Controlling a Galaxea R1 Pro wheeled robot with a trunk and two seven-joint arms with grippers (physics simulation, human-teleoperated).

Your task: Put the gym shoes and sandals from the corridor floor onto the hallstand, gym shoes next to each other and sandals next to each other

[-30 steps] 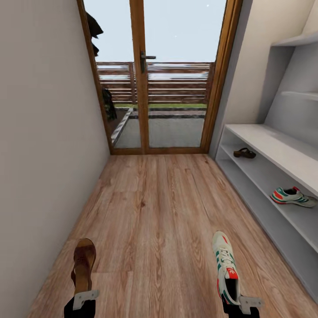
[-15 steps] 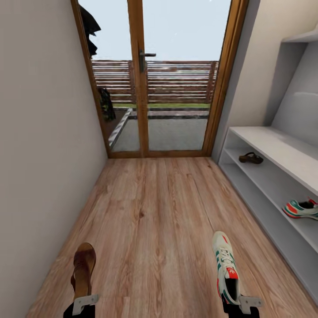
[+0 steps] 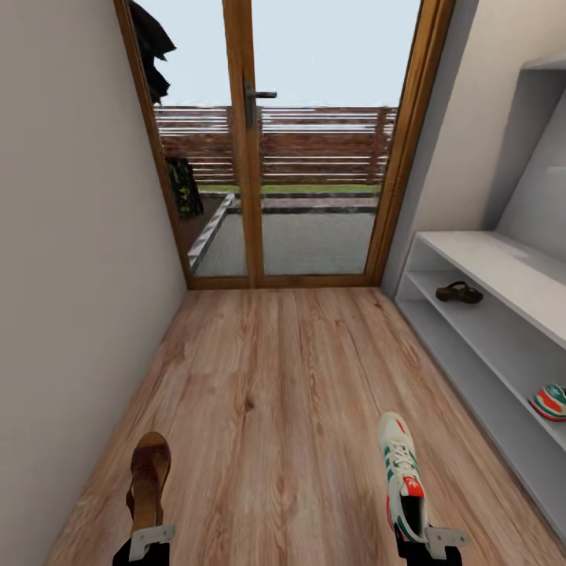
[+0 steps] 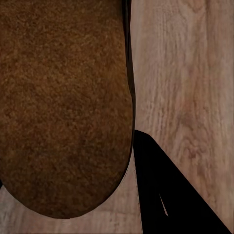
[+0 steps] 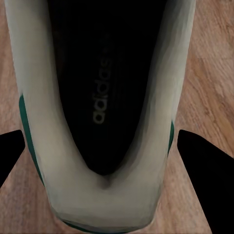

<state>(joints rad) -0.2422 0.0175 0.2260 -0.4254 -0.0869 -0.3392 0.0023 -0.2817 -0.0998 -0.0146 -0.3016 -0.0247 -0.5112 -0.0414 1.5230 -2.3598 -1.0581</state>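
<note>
Left gripper (image 3: pixel 145 542) pinches a sandal (image 3: pixel 148 472); right gripper (image 3: pixel 428 542) pinches a gym shoe (image 3: pixel 402 472); floor (image 3: pixel 275 409) between open.

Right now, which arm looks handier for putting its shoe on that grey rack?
Probably the right: its gripper holds the gym shoe on the side nearest the hallstand; the left gripper's sandal hangs by the opposite wall.

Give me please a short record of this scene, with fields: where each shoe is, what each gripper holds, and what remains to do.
left gripper: shut on a sandal, carried above the corridor floor
right gripper: shut on a gym shoe, also carried
second sandal: on the middle tier of the hallstand, far end near the door
second gym shoe: on the same tier, nearer, cut by the picture edge
remaining: place both carried shoes on the rack, each beside its partner
</note>
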